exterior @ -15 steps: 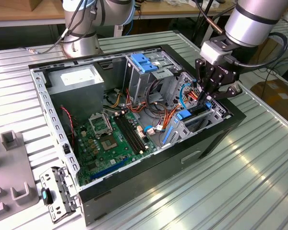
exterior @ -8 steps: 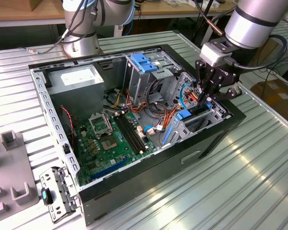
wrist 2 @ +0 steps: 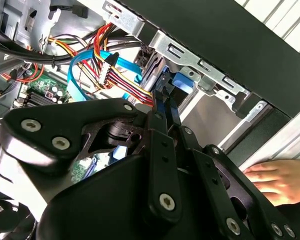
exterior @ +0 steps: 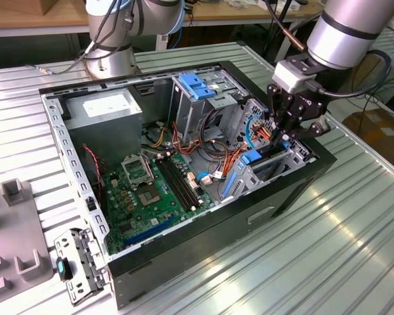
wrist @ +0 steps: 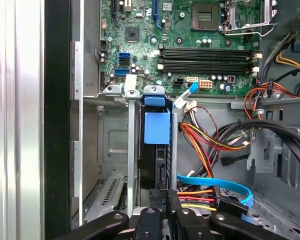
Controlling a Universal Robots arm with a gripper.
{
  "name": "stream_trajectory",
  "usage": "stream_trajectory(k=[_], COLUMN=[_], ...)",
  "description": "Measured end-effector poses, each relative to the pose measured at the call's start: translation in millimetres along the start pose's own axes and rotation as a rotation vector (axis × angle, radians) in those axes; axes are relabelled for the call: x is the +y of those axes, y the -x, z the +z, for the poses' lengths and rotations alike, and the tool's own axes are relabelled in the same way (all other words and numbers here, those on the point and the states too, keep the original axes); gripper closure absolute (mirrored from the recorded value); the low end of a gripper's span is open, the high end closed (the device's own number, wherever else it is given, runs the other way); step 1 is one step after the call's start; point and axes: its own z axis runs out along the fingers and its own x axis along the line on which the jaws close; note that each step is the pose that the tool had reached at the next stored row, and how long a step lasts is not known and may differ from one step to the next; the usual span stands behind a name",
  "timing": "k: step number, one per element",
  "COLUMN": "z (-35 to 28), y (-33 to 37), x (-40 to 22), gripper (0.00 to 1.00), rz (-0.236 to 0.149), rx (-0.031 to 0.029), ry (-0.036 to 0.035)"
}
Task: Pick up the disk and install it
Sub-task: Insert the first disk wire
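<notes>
The disk [wrist: 154,160] stands on edge inside the metal drive bay [exterior: 295,157] at the front corner of the open computer case [exterior: 203,230]. Its blue plastic rail tab [wrist: 156,127] faces the motherboard. In the exterior view the disk's blue tab [exterior: 251,158] shows at the bay's inner end. My gripper [exterior: 284,134] reaches down into the bay from above. In both wrist views its black fingers lie close together, shut, with the gripper [wrist: 165,197] tips against the disk's near end. The second wrist view has my gripper [wrist 2: 165,97] just short of the disk's blue rail [wrist 2: 184,82].
Bundled red, yellow and blue cables [wrist: 210,195] run right beside the bay. The motherboard [exterior: 151,190], a grey power supply [exterior: 108,111] and a cage with a blue latch [exterior: 198,85] fill the case. A person's hand [wrist 2: 275,180] rests outside the case wall. Grey fixtures [exterior: 13,230] sit at the exterior view's left.
</notes>
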Motion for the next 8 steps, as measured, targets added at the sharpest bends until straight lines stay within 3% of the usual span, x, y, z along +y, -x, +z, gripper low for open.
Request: stream_trajectory(k=[8], z=[2.1], y=[0.0], x=[0.0], gripper=[0.83], rz=[0.004], rx=[0.0004], ry=[0.0001])
